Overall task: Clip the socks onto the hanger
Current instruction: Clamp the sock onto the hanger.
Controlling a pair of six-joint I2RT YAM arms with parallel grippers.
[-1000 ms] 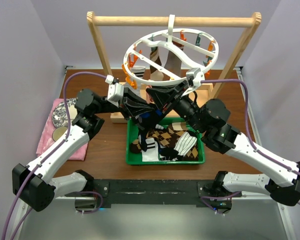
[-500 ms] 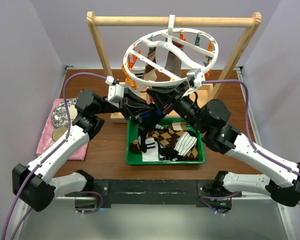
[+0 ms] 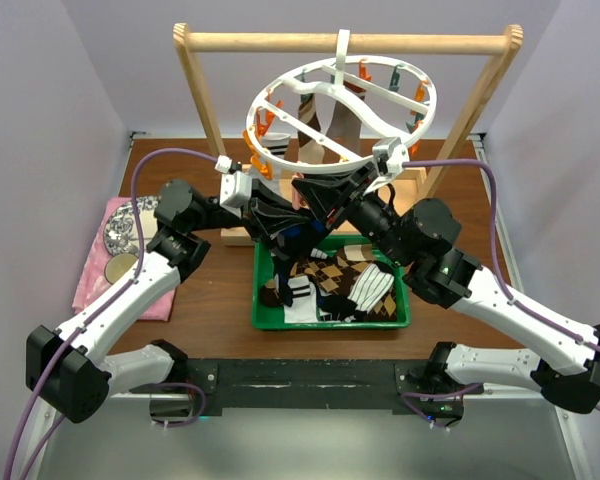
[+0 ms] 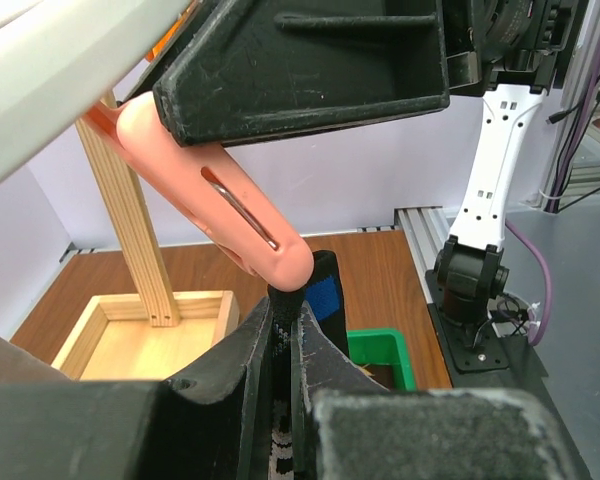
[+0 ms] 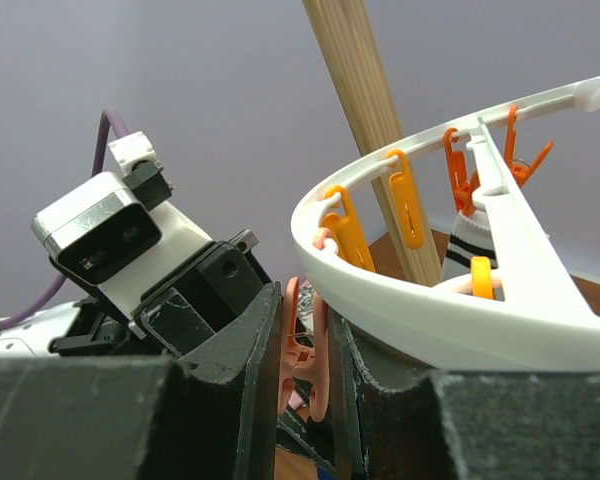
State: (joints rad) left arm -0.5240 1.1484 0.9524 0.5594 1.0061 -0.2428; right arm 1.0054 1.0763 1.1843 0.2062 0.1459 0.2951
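Barely any room under the hanger's 6 o'clock rim, where both my claws crowd together.
My left claw is clamped on a black sock, its tip just beside the salmon peg that my right claw pinches; other socks lie in the green tray directly beneath.

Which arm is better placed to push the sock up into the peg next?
Left, probably. The left gripper holds the black-and-blue sock just beneath the peach peg, while the right gripper is busy squeezing that peg.
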